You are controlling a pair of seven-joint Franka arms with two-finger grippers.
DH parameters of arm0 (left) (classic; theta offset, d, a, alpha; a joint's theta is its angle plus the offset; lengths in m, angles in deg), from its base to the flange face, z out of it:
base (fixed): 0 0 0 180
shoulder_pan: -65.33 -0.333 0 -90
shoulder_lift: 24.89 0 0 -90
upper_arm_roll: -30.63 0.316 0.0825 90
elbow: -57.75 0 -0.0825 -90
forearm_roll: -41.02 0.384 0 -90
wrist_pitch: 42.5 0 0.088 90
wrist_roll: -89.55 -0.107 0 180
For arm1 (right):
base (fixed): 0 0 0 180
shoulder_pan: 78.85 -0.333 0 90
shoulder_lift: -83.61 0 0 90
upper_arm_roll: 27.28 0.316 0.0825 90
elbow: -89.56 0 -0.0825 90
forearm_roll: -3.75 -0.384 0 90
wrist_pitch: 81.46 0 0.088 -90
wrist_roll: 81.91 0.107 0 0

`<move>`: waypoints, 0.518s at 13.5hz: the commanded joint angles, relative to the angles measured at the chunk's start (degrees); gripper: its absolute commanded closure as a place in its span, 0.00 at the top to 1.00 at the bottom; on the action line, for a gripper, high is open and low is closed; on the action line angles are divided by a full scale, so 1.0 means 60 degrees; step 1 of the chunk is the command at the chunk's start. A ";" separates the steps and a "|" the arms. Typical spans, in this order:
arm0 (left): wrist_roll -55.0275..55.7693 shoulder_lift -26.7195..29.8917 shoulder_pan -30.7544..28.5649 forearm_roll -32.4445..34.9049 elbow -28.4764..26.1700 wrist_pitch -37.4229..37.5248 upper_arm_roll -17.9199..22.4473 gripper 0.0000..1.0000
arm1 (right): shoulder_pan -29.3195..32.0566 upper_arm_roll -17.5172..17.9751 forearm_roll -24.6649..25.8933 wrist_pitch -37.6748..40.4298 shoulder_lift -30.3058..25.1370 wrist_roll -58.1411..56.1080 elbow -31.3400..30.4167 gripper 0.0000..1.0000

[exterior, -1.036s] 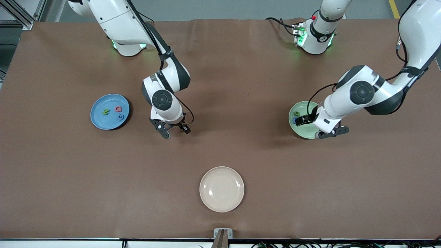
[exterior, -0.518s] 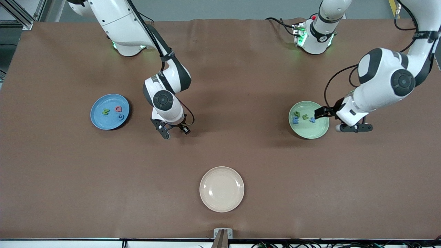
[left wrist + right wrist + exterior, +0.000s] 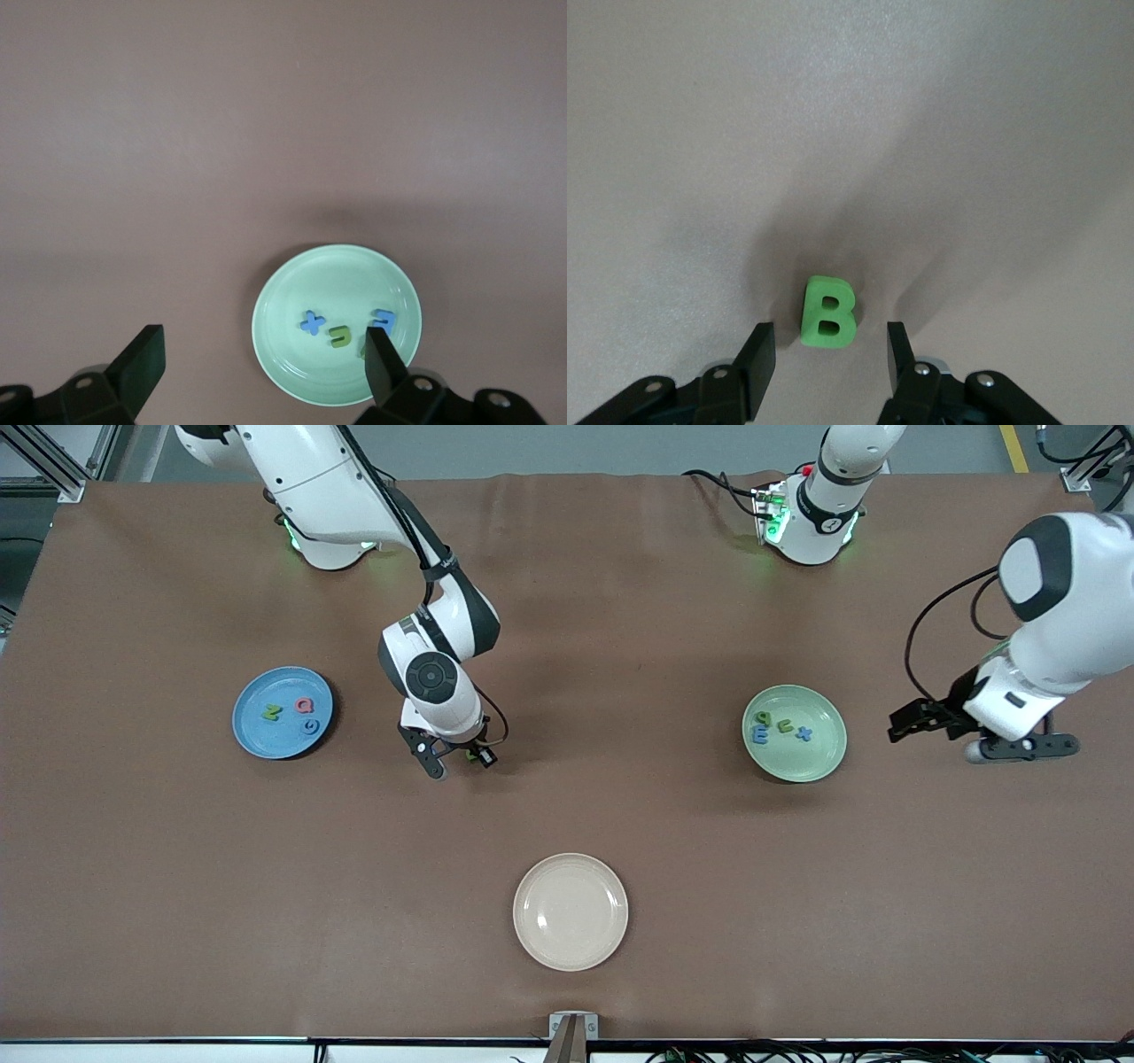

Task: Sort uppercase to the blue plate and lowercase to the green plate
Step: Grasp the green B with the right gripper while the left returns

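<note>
Right hand [image 3: 826, 359]: low over bare tabletop [image 3: 620, 602] between the blue plate [image 3: 252, 737] and the green plate [image 3: 811, 762], fingers partly open and straddling the green B [image 3: 827, 311] — a gap on each side, no contact visible, nothing held.

Left hand [image 3: 974, 733]: fingers wide, empty, hanging over bare tabletop just past the green plate toward the left arm's end; moving away from the plate.

Blue plate, toward the right arm's end: green N [image 3: 271, 711], pinkish-red Q [image 3: 305, 705], blue G [image 3: 310, 727] lying in it.

Green plate: green a-like letter [image 3: 763, 716], blue E-like m [image 3: 759, 733], green u [image 3: 784, 726], blue x [image 3: 803, 733] — all four lowercase in.

Cream-white plate [image 3: 570, 952]: nearer the front camera than both, nothing in it.

Progress, judged: lowercase sorted; three of four uppercase placed. Remaining: grip on the B, carry to the blue plate, release.
</note>
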 commanded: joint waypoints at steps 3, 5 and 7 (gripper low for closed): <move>-0.0235 0.0429 -0.0025 -0.0195 0.2294 0.2527 0.0271 0.99 | -0.0113 -0.0129 0.0058 -0.0010 0.0129 0.0158 0.0125 0.56; -0.0235 0.0444 -0.0025 -0.0195 0.2939 0.3246 0.0344 0.99 | -0.0113 -0.0143 0.0102 0.0005 0.0129 0.0158 0.0110 0.55; -0.0235 0.0429 -0.0025 -0.0209 0.3468 0.3716 0.0344 0.99 | -0.0113 -0.0158 0.0336 0.0034 0.0129 0.0158 0.0081 0.55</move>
